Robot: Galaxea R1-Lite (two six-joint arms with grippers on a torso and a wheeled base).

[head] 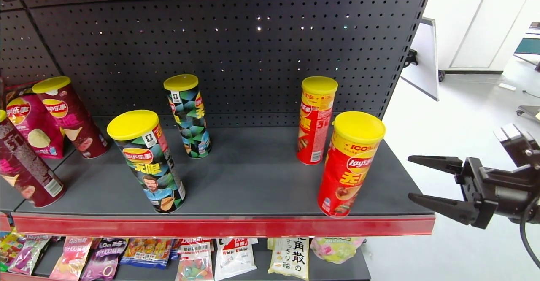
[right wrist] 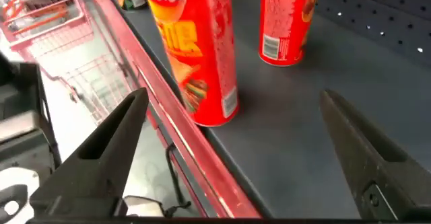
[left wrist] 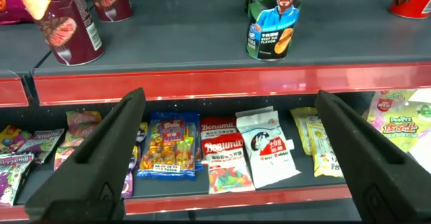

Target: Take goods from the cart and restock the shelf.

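Several crisp cans with yellow lids stand on the dark shelf (head: 253, 175). A red can (head: 348, 165) stands near the front edge at the right, with a second red can (head: 315, 118) behind it. Two dark patterned cans (head: 147, 160) (head: 188, 115) stand in the middle, and maroon cans (head: 71, 116) are at the left. My right gripper (head: 434, 182) is open and empty, just off the shelf's right end, apart from the front red can (right wrist: 199, 49). My left gripper (left wrist: 229, 150) is open and empty, below the shelf front, facing the lower shelf's snack bags (left wrist: 222, 153).
The lower shelf holds several snack bags (head: 234, 258). A perforated back panel (head: 236, 49) closes the shelf behind. A red wire cart (right wrist: 60, 42) stands beside the shelf in the right wrist view. Open white floor (head: 455, 125) lies to the right.
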